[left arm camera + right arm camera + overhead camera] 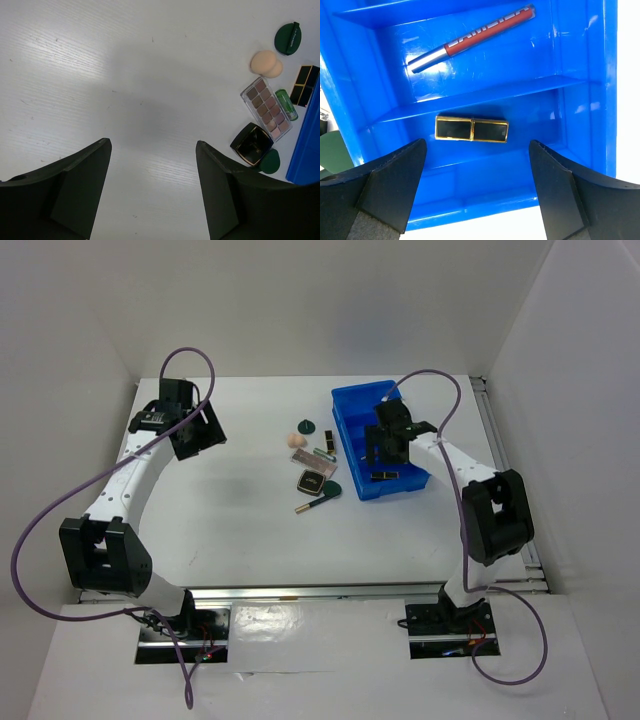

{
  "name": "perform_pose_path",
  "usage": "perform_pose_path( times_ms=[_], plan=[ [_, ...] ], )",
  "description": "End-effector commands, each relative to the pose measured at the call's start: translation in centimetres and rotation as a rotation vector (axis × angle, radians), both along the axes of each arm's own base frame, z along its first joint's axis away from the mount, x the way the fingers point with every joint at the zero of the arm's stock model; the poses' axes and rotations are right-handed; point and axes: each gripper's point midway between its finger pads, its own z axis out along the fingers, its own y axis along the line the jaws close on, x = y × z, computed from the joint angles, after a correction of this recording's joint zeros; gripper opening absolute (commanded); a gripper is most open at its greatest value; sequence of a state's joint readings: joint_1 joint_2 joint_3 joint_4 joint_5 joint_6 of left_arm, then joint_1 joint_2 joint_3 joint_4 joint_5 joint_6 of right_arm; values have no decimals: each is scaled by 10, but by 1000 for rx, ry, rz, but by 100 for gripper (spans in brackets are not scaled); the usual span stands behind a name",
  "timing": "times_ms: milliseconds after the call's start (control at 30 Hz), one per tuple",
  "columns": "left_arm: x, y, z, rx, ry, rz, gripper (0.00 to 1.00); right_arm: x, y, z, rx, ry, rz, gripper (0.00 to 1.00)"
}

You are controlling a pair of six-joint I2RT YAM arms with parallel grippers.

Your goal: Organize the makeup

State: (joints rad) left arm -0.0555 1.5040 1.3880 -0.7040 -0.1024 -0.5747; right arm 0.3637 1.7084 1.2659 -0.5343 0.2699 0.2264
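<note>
The blue tray [350, 405] stands at the back right. My right gripper [385, 447] hovers open over its near end. In the right wrist view the gripper [477, 150] is open and empty above a black-and-gold lipstick [471, 129] lying in the nearest compartment; it also shows from above [388, 476]. A slim red pencil [470, 38] lies one compartment further. On the table left of the tray lie a green compact [307, 425], peach sponge [296, 441], palette [312, 455], dark square compact [310, 481], a second green compact [332, 491] and a slim stick [310, 505]. My left gripper [195, 430] is open and empty over bare table.
The left wrist view shows the same cluster at its right edge: sponge [266, 63], palette [266, 108], a small green tube [286, 104], a second lipstick [305, 85], dark compact [252, 144] and the tray's edge [307, 150]. White walls enclose the table.
</note>
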Motion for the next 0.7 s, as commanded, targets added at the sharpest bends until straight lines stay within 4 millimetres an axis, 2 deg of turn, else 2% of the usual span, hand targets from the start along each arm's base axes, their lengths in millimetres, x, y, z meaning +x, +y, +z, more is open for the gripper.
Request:
perform_pose_path(
  times_ms=[0, 67, 133, 167, 233, 300, 333, 367, 400, 467, 500, 533, 567, 600, 633, 667],
  plan=[
    [2, 1, 9, 9, -24, -22, 82, 14, 2, 12, 9, -53, -6, 91],
    [2, 1, 9, 9, -24, -22, 82, 14, 3, 12, 15, -53, -13, 89],
    [2, 1, 9, 9, -24, -22, 82, 18, 4, 33, 32, -99, -13, 85],
    [2, 1, 9, 9, -24, -22, 82, 15, 12, 38, 37, -109, 6, 84],
    [2, 1, 9, 9, -24, -22, 82, 21, 28, 65, 65, -172, 35, 79],
    [4, 1, 13, 9, -35, -21, 82, 18, 60, 92, 89, -227, 100, 74],
    [6, 1, 16, 8, -44, -21, 82, 15, 73, 100, 98, -238, 128, 69],
    [6, 3, 16, 15, -44, -15, 82, 8, 100, 105, 112, -248, 187, 67],
    [8, 6, 20, 15, -55, -6, 82, 3, 114, 108, 123, -244, 210, 67],
    [7, 10, 22, 32, -54, 8, 82, -2, 147, 107, 139, -220, 271, 67],
    [4, 12, 24, 39, -53, 14, 82, -13, 171, 104, 144, -204, 316, 70],
    [4, 17, 24, 46, -53, 30, 82, -17, 185, 105, 147, -190, 346, 75],
    [3, 18, 28, 45, -63, 31, 82, -19, 198, 84, 128, -146, 361, 80],
    [0, 22, 32, 46, -68, 42, 82, -27, 212, 77, 119, -127, 395, 87],
    [-1, 23, 35, 52, -77, 48, 82, -29, 222, 75, 120, -111, 413, 90],
    [-2, 27, 38, 52, -86, 59, 82, -31, 229, 56, 102, -69, 429, 92]
  ],
)
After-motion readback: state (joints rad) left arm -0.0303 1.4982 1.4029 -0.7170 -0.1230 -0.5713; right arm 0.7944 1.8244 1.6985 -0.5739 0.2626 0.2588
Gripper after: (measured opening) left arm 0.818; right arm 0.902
